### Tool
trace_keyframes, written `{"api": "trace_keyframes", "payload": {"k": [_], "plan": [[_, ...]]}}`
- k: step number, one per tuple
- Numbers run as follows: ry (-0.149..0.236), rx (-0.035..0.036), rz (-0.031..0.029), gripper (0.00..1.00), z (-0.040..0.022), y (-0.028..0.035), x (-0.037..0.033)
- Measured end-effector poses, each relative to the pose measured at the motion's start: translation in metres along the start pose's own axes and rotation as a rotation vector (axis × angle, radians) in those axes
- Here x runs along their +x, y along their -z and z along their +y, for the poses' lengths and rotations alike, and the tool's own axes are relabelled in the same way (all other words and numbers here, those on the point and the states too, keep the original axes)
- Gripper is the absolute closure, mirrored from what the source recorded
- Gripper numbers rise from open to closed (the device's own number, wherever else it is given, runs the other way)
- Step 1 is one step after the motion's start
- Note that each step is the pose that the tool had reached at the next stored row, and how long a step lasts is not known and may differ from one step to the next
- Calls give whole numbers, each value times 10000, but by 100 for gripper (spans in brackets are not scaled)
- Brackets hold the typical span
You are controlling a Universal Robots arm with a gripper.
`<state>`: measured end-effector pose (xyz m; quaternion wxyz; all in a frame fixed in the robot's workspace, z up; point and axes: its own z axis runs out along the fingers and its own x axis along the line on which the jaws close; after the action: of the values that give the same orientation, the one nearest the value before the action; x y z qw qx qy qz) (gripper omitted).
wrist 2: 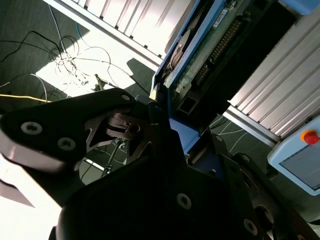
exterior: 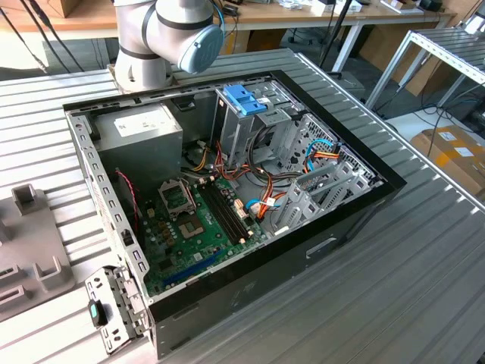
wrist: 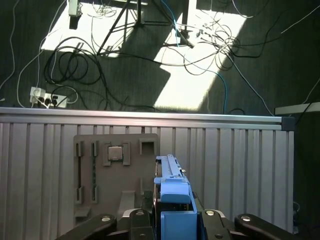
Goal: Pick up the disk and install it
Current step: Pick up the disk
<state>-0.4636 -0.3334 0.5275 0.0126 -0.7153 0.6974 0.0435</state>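
Rails of blue plastic are seen along the disk (wrist: 170,172), a flat metal slab presented edge-on in the first wrist view. It is clamped between the black fingers of the gripper (wrist: 174,212), whose jaws are closed tightly against its sides. It is held up off the ribbed table (wrist: 240,165), with a grey fixture tray (wrist: 107,180) seen beyond it. In the second wrist view the disk's green circuit board (wrist 2: 215,40) is revealed, and a pale blue handheld unit (wrist 2: 300,160) is seen nearby. In the exterior view the open computer case (exterior: 356,220), its blue-topped drive cage (exterior: 246,114) and the arm (exterior: 170,38) are shown.
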Motion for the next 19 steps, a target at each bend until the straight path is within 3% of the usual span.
{"api": "trace_keyframes", "payload": {"k": [19], "plan": [[2, 3, -46, 63, 10, 235, -19]]}}
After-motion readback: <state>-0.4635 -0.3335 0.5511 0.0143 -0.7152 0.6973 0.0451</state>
